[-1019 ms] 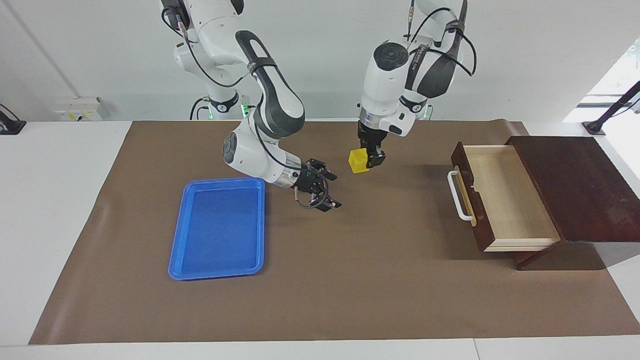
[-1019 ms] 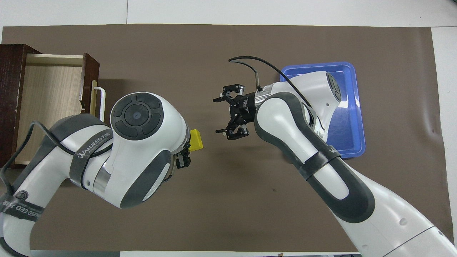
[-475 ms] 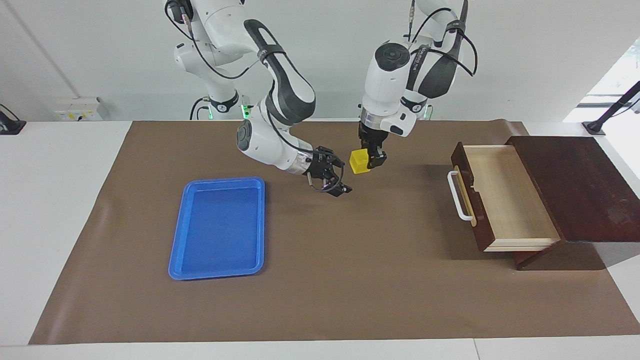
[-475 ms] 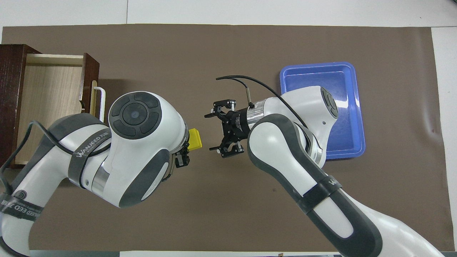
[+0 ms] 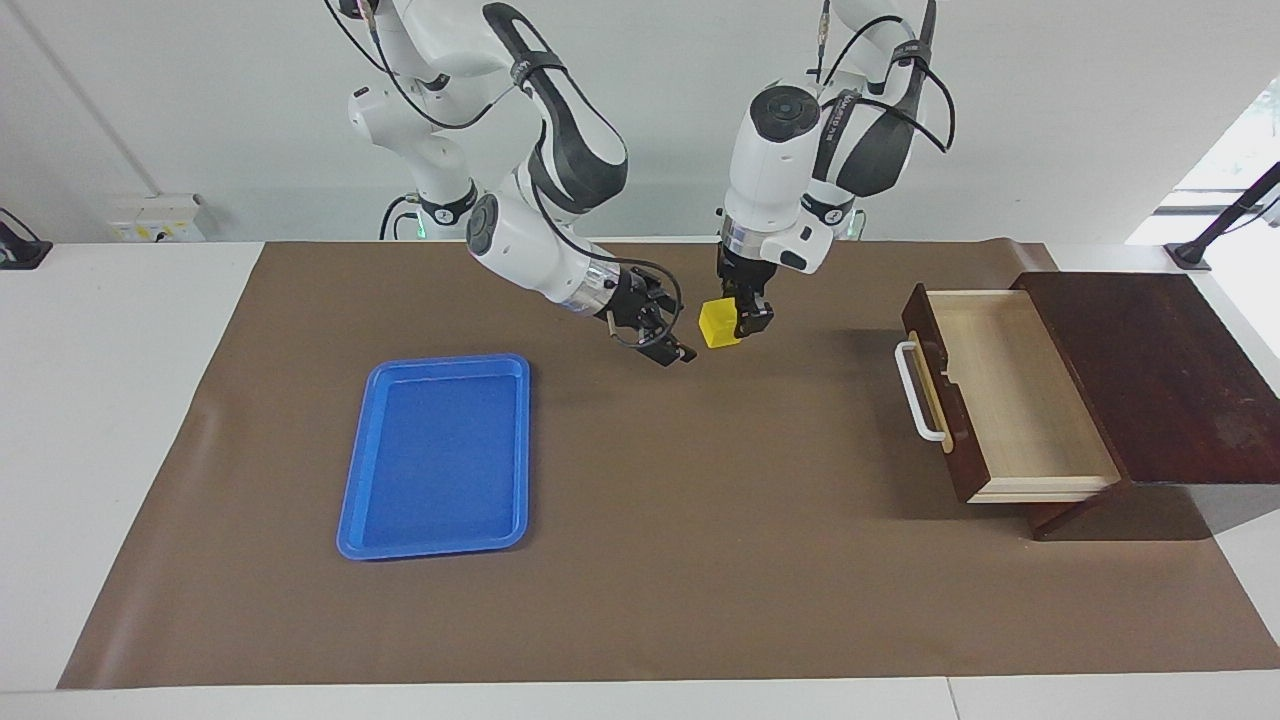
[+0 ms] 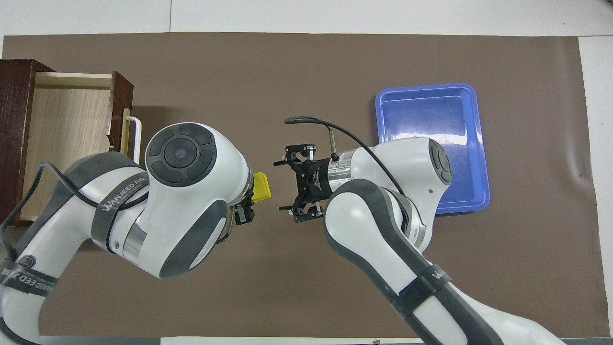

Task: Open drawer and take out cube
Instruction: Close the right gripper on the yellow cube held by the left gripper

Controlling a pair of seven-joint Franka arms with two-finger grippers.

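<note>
The drawer [image 5: 1010, 395] stands pulled open at the left arm's end of the table, its pale interior empty and its white handle [image 5: 912, 392] facing the table's middle. It also shows in the overhead view [image 6: 67, 129]. My left gripper [image 5: 738, 322] is shut on the yellow cube [image 5: 714, 325] and holds it above the mat. In the overhead view the cube [image 6: 262, 186] pokes out from under the left arm. My right gripper [image 5: 672, 330] is open, level with the cube and close beside it, not touching; in the overhead view this gripper [image 6: 280, 186] faces the cube.
A blue tray [image 5: 440, 455] lies empty on the brown mat [image 5: 700, 580] toward the right arm's end; it also shows in the overhead view [image 6: 433, 120]. The drawer's dark cabinet [image 5: 1150, 370] sits at the table's edge.
My right gripper has swung up from beside the blue tray toward the cube, still open. My left gripper holds the cube almost still.
</note>
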